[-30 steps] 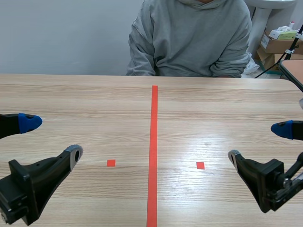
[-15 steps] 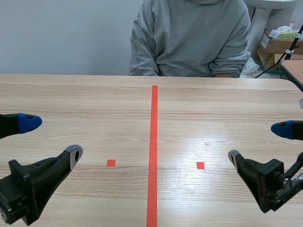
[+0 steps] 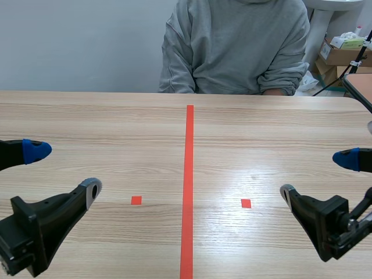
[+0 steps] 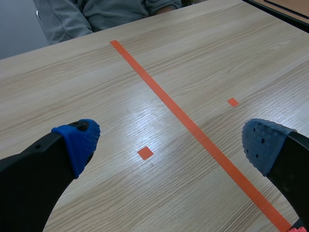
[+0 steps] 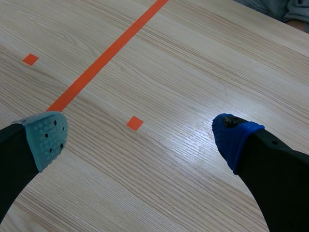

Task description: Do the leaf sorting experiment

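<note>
No leaves or sorting containers appear in any view. My left gripper [image 3: 61, 168] hovers well above the table's left side, open, with nothing between its fingers; in the left wrist view the left gripper [image 4: 171, 142] frames only bare wood and tape marks. My right gripper [image 3: 317, 174] stands open over the table's right side, and in the right wrist view the right gripper [image 5: 140, 137] holds nothing either.
A wooden table [image 3: 116, 125] carries an orange-red tape line down its middle and two small tape squares. A person in a grey hoodie [image 3: 235, 46] sits across the far edge. Cardboard boxes [image 3: 343, 55] stand beyond the table at the back right.
The person across the table shifted slightly and drew their arms in; both arms stayed still.
</note>
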